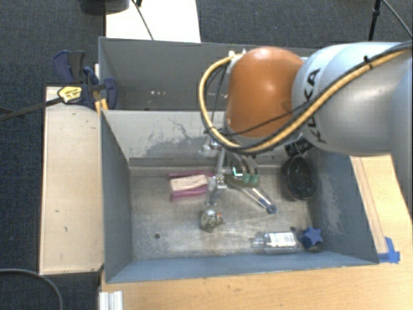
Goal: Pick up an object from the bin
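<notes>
My gripper (213,202) reaches down from under the orange cover into the middle of the bin. Its tip ends right above a small brownish-grey lump (210,221) on the bin floor. Whether it touches the lump I cannot tell. A pink and maroon block (188,186) lies flat just left of the gripper. On its right lies a slim tool with a green part and a blue tip (256,192), slanting toward the front right.
A black round thing (300,177) stands against the right wall. A clear small bottle and, just right of it, a blue star-shaped piece lie along the front wall at the right. The arm and its cables hang over the bin's back right.
</notes>
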Controlling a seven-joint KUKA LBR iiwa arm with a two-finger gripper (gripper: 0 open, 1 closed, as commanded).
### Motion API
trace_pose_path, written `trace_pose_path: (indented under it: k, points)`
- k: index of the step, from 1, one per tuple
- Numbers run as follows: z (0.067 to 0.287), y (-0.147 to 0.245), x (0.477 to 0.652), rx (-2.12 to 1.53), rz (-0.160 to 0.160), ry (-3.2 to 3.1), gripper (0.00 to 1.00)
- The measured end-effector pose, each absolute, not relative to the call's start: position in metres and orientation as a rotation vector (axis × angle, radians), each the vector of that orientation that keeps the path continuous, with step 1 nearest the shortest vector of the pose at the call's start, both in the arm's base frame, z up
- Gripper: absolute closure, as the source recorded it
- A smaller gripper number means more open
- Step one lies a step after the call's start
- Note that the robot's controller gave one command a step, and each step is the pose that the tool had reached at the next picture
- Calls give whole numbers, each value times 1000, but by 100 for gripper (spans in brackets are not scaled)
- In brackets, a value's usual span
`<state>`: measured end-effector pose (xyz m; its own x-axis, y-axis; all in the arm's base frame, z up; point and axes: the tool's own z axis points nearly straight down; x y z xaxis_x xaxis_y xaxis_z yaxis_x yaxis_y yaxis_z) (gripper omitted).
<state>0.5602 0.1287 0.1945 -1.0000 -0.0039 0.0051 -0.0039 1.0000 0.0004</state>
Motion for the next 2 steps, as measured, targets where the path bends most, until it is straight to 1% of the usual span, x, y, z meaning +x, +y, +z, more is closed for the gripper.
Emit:
trace_pose_path:
  k: [1, 2]
  points:
    - [69, 136, 584, -2, -5, -3148, 0]
    - [102, 143, 585, -158, -5, -3144, 0]
